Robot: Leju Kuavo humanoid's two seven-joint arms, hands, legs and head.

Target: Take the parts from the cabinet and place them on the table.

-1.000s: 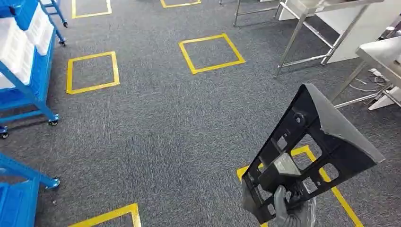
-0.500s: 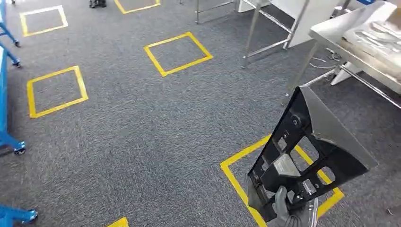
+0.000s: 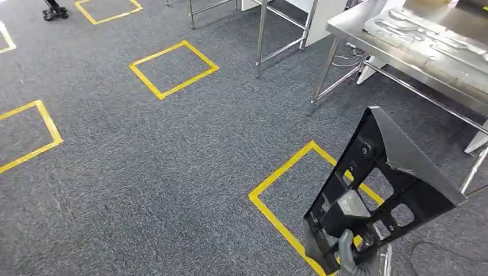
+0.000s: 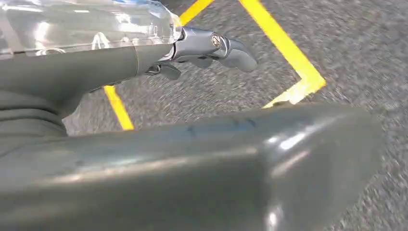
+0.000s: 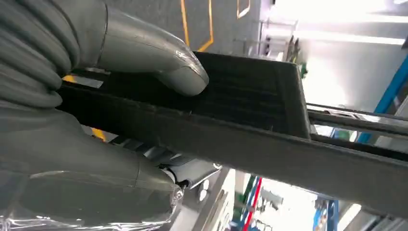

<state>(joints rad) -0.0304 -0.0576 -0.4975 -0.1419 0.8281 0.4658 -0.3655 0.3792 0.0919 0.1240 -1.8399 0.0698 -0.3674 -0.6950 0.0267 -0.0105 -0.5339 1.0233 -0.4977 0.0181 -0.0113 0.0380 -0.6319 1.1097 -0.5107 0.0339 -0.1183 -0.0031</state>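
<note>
My right hand (image 3: 358,261) grips a black plastic part (image 3: 397,184), a flat panel with several cut-outs, by its lower edge and holds it upright and tilted at the lower right of the head view. Close up, the right hand (image 5: 86,120) has its thumb pressed on the part's ribbed black face (image 5: 250,96). A steel table (image 3: 351,24) stands at the upper right, ahead of the part, with pale metal parts (image 3: 426,40) lying on it. My left hand (image 4: 144,154) hangs over the carpet with its fingers (image 4: 226,48) stretched out, holding nothing.
Grey carpet carries yellow taped squares (image 3: 172,68), one of them (image 3: 288,172) right under the held part. A second steel table frame (image 3: 262,34) stands at the top centre. Cables (image 3: 426,253) lie on the floor at the lower right.
The camera has turned: the whole floor has slid left, the blue carts have left the picture and the steel table has come in at the upper right. The part stays in my right hand.
</note>
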